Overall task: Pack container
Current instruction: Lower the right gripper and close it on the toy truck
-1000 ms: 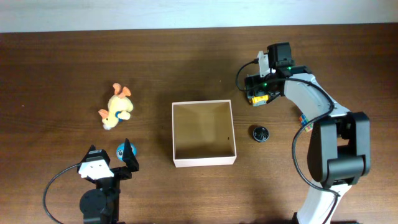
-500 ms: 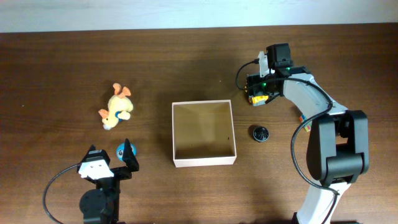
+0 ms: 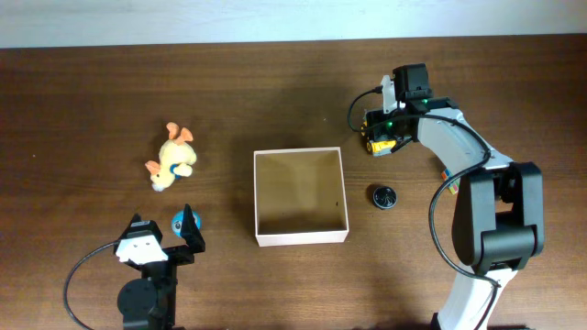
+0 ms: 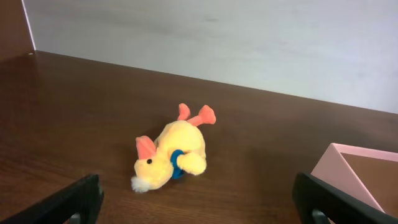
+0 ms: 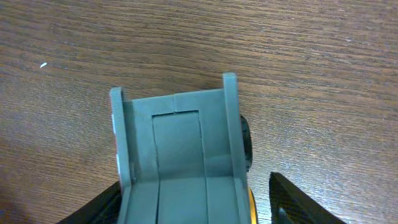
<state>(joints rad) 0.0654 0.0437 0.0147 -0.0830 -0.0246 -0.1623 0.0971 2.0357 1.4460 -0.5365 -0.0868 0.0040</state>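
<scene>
The container (image 3: 301, 238), a square white-walled box with a tan inside, sits empty at the table's middle; its corner shows in the left wrist view (image 4: 348, 160). A yellow plush duck (image 3: 171, 156) lies to its left, also in the left wrist view (image 4: 171, 149). My left gripper (image 3: 163, 227) is open and empty near the front edge (image 4: 205, 211), with a small blue ball (image 3: 178, 220) on the table below its right finger. My right gripper (image 3: 385, 128) is part open and straddles a yellow toy truck (image 3: 378, 145) with a grey bed (image 5: 180, 149). Its fingers (image 5: 199, 208) flank the truck, and a gap shows at the right side.
A small black round object (image 3: 384, 196) lies right of the container. A small multi-coloured object (image 3: 447, 180) peeks from under the right arm. A pale wall runs along the table's far edge (image 4: 249, 43).
Almost nothing: the right gripper has closed part way around the toy truck. The left arm has not moved.
</scene>
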